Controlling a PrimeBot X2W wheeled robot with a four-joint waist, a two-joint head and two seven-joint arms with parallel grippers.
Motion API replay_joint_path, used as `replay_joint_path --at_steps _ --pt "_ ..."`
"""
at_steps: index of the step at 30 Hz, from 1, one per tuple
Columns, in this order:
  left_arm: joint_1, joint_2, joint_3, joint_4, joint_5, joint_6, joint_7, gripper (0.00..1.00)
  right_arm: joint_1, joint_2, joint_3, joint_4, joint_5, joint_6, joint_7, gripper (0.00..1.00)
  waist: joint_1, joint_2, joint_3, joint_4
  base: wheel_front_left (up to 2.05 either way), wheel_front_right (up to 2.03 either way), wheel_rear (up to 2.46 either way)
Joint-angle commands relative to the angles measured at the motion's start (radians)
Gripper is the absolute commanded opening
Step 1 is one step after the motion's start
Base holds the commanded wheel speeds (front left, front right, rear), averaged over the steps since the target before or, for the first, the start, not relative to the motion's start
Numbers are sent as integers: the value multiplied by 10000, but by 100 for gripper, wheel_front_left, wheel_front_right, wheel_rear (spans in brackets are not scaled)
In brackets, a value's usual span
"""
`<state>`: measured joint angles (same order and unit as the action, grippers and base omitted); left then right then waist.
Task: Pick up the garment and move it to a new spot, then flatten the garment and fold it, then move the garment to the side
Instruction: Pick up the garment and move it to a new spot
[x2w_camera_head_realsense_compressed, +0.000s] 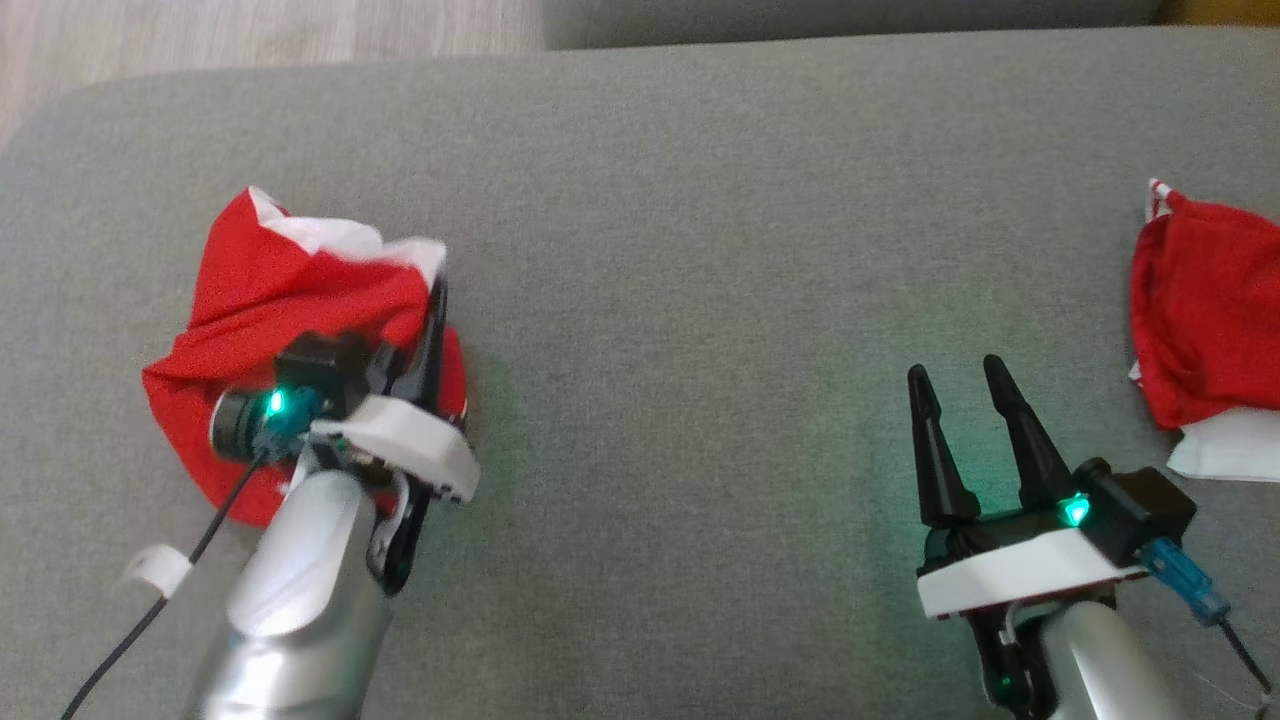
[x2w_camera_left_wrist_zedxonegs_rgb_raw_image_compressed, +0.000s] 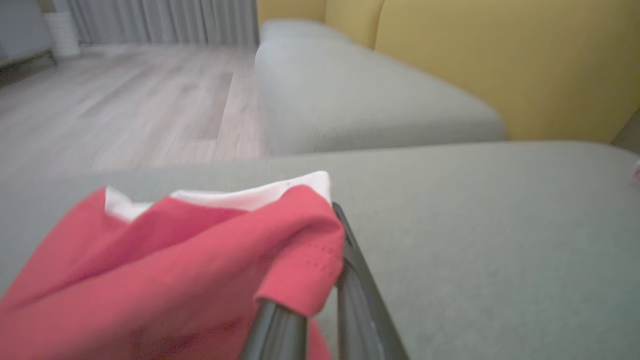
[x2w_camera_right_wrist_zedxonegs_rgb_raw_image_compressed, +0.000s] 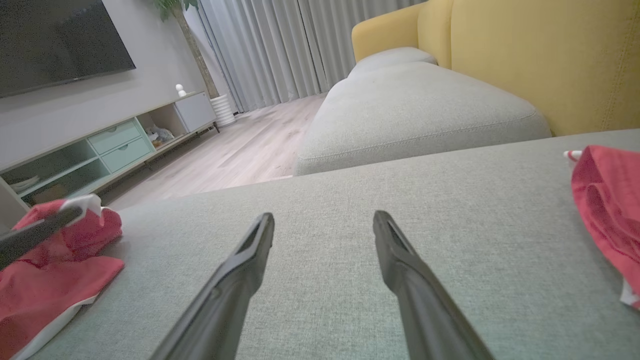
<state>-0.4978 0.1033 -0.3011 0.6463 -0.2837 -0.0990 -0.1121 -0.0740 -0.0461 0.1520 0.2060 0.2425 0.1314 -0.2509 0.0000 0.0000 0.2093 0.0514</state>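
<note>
My left hand (x2w_camera_head_realsense_compressed: 430, 315) is pinched shut on the garment (x2w_camera_head_realsense_compressed: 290, 300), which lies at the left end of the grey sofa cushion (x2w_camera_head_realsense_compressed: 700, 250). It is soft red cloth with a white inner layer, bunched into a rumpled heap with peaked folds. In the left wrist view a doubled hem (x2w_camera_left_wrist_zedxonegs_rgb_raw_image_compressed: 300, 280) with a row of stitching curls down between my fingers (x2w_camera_left_wrist_zedxonegs_rgb_raw_image_compressed: 360, 300). That hem covers the tip of one finger, and the whole view is smeared, so the weave is hard to read. My pale forearm and the wrist camera hide the near side of the heap, and a thin black cable (x2w_camera_head_realsense_compressed: 150, 620) trails off the bottom edge.

The cushion is a grainy, matte weave with a rounded corner.

My right hand (x2w_camera_head_realsense_compressed: 955, 368) stands wide with nothing between its two long, dark, tapering fingers, over bare cushion. Whether the tips touch the fabric I cannot tell.

At the far right lies a second red cloth (x2w_camera_head_realsense_compressed: 1210, 310) with a white edge, loosely folded and cut off by the frame.
</note>
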Motion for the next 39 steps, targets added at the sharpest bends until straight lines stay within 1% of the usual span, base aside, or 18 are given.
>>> replay_joint_path --at_steps 1,5,9,14,15,20,24,28,31,35,38,39 --pt "-600 167 100 -618 -32 -110 -413 0 -230 -41 243 -240 95 -7 -109 100 0 0 -191 -97 0 0 0" --pt "-835 183 -117 -1614 -225 -228 -935 0 -197 -41 269 -182 233 -7 -109 100 0 0 -484 -316 0 0 0" --pt "-1002 221 -274 -2951 -614 -277 -944 0 -150 -41 264 -209 415 -7 -109 100 0 0 -682 -601 0 0 0" --pt "-1268 566 -431 -4783 -1088 -300 -301 0 -157 -41 340 -240 625 -7 -109 100 0 0 -766 -1021 0 0 0" --pt "-1268 566 -431 -4783 -1088 -300 -301 0 -157 -41 340 -240 625 -7 -109 100 0 0 -766 -1021 0 0 0" --pt "-1560 870 -611 -6201 -1492 -306 641 0 -217 -41 409 -298 826 -7 -109 100 0 0 -743 -1430 0 0 0" --pt "-1949 953 -637 -6837 -1513 -275 929 0 -299 -41 504 -305 959 -7 -109 100 0 0 -688 -1817 0 0 0" --pt "-2422 809 -595 -7061 -1495 -113 1048 0 -366 -41 565 -323 1085 -7 -109 100 0 0 -594 -2239 0 0 0" --pt "-2746 687 -653 -6784 -1392 30 1162 0 -433 -41 629 -358 1136 -7 -109 100 0 0 -432 -2554 0 0 0" --pt "-3286 563 -716 -5772 -1182 121 1012 0 -581 -41 767 -448 1234 -7 -109 100 0 0 -79 -2966 0 0 0" --pt "-3823 486 -711 -4628 -1026 163 777 0 -688 -41 882 -510 1324 -7 -109 100 0 0 192 -3229 0 0 0" --pt "-3994 491 -767 -4215 -956 141 740 43 -721 -41 920 -521 1354 -7 -109 100 0 0 270 -3302 0 0 0"
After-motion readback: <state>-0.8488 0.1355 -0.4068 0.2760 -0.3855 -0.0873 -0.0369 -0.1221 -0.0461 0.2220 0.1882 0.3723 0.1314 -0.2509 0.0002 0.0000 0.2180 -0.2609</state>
